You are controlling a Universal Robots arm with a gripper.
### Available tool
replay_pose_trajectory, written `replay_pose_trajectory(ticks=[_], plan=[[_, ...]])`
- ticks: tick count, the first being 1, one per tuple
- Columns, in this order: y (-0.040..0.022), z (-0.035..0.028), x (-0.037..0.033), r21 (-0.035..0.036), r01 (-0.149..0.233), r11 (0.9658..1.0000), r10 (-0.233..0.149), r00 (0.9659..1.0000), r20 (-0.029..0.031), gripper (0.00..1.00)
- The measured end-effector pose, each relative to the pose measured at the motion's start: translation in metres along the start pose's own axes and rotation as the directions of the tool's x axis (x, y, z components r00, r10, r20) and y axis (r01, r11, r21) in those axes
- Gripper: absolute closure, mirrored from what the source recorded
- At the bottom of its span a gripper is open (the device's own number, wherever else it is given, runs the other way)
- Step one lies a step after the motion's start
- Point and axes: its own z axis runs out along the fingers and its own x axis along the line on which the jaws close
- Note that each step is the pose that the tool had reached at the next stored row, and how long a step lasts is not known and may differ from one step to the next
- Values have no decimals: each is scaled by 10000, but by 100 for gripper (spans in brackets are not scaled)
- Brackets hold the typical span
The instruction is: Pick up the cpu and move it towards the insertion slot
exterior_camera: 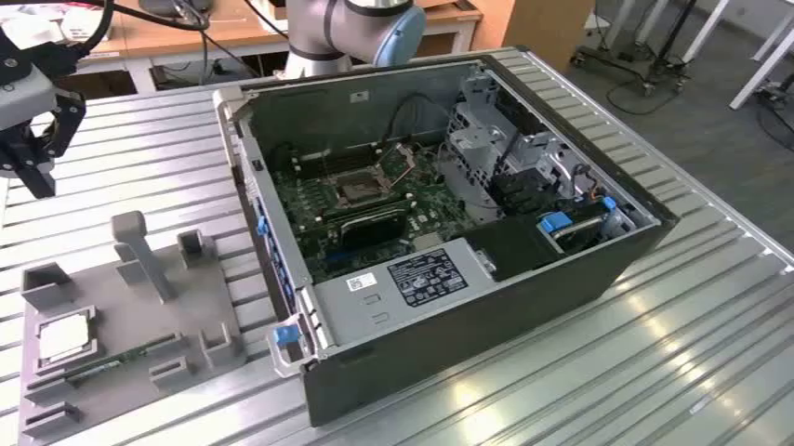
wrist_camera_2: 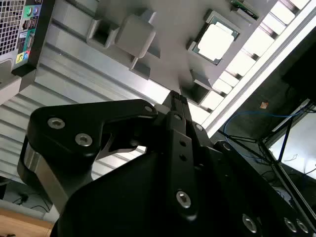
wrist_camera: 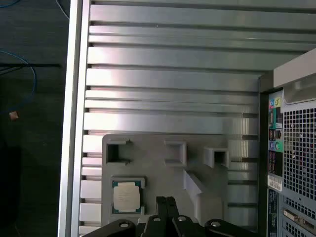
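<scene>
On the slatted table (exterior_camera: 125,121), one grey tray (exterior_camera: 186,297) holds one cpu (exterior_camera: 65,336).

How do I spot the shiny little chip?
Find the big open black computer case; on the exterior view's left of it lies a flat grey tray. On its side away from the case sits the small square shiny silver chip with a pale rim, unlike the long thin green stick beside it.

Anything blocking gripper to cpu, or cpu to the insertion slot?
Nothing visible between the gripper and the cpu, which lies uncovered in the gray fixture. Between the cpu and the insertion slot stands the side wall of the computer case; the slot sits down inside the open case.
</scene>
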Motion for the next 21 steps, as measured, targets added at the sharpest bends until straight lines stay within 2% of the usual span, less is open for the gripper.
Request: replay_pose_trajectory(ticks=[11,21], plan=[[-22,-1,1,0,0,10000,0,10000,0,89],[-79,-3,2,0,0,10000,0,10000,-1,89]])
